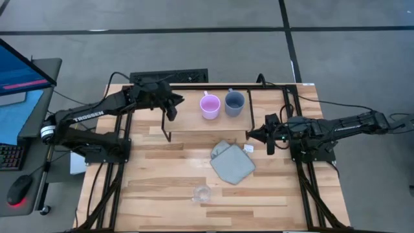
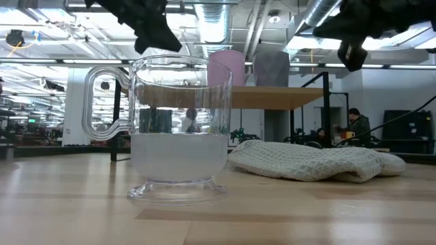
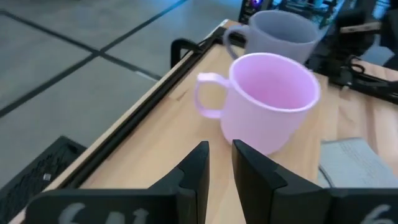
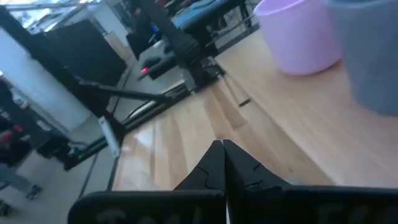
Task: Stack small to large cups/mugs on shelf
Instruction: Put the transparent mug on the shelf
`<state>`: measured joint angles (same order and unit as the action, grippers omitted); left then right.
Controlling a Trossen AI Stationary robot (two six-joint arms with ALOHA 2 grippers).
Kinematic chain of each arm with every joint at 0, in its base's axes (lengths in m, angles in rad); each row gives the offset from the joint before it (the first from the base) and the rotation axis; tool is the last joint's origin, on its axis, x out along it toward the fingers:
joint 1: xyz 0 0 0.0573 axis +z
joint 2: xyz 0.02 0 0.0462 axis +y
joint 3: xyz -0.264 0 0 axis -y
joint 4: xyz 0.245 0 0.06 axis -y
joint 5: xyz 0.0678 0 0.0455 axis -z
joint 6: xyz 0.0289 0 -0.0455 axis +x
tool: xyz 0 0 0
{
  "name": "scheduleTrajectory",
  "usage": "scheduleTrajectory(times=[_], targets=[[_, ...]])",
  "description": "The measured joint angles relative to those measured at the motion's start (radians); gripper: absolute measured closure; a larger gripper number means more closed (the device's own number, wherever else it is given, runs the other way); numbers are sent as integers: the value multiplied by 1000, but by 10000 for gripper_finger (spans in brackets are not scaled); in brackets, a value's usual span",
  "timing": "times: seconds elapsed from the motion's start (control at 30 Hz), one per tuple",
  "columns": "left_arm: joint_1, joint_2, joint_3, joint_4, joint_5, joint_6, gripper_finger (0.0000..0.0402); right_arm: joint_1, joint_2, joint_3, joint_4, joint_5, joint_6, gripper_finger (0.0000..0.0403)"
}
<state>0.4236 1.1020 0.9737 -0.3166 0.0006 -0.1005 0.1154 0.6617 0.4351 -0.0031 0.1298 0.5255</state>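
Observation:
The pink-lilac mug [image 1: 209, 106] and the blue-grey mug [image 1: 234, 103] stand upright side by side on the shelf [image 1: 187, 123], pink to the left. In the left wrist view the pink mug [image 3: 267, 102] is just ahead of my fingers, with the blue-grey mug [image 3: 280, 34] behind it. The clear glass cup [image 1: 202, 193] stands on the table near its near edge and fills the low view [image 2: 174, 129]. My left gripper [image 1: 172, 107] hovers over the shelf, left of the pink mug, its fingers [image 3: 198, 167] a narrow gap apart. My right gripper [image 1: 250, 134] is shut, at the shelf's right end.
A grey-green cloth [image 1: 231, 162] lies crumpled on the table between the shelf and the glass cup, with a small white tag [image 1: 248, 148] beside it. A black box [image 1: 169, 76] sits at the far edge. A monitor, keyboard and mouse are left of the table.

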Motion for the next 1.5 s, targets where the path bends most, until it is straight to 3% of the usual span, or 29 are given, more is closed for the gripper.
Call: scheduleTrajectory(times=[0.63,0.8,0.97,1.23,1.5], targets=[[-129,-77,0,-96,-37,-8,343,33,55,0,23,40,45,397],[-160,-78,0,-127,-36,13,343,35,120,0,88,39,-40,394],[-211,-77,0,-141,-25,50,343,35,185,0,182,24,-142,393],[-293,-77,0,-136,81,4,343,42,235,0,191,-4,-133,393],[-374,-77,0,-113,72,-16,314,42,234,0,195,-5,-133,393]])
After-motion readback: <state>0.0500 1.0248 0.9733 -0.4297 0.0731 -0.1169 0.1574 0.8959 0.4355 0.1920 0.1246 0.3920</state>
